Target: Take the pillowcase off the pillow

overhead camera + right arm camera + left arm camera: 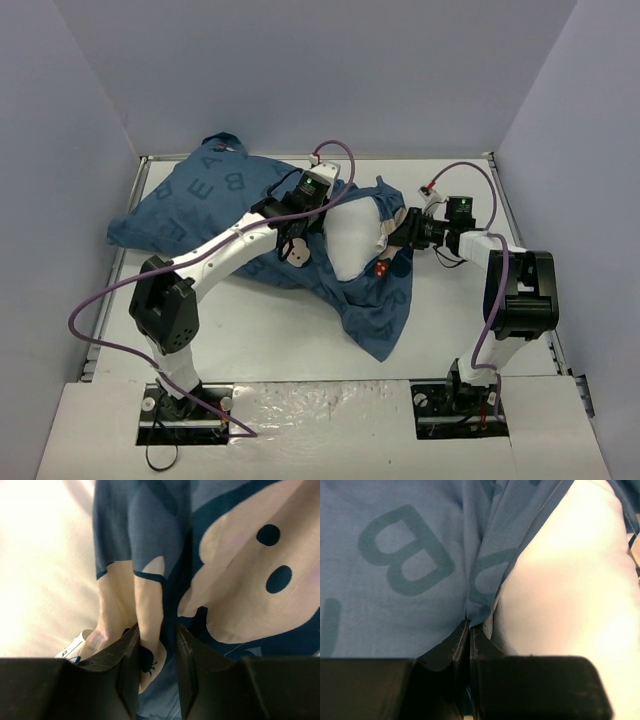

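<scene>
Now left claw [470, 626] pinches pillowcase [405, 570] fold beside pillow [570, 605]; right claw [156, 630] parted.

The top view looks down from above the near edge over the whole white surface [300, 330]. Wrist views sit close behind the black left pincer [470, 626] and right pincer [157, 630], facing the dark teal printed fabric pillowcase [190, 205] meeting the plump white pillow [350, 240], perhaps overlapping there.

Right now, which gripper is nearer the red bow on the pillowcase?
Right. The right gripper is close beside the red bow; the left gripper is across the pillow from it.
</scene>
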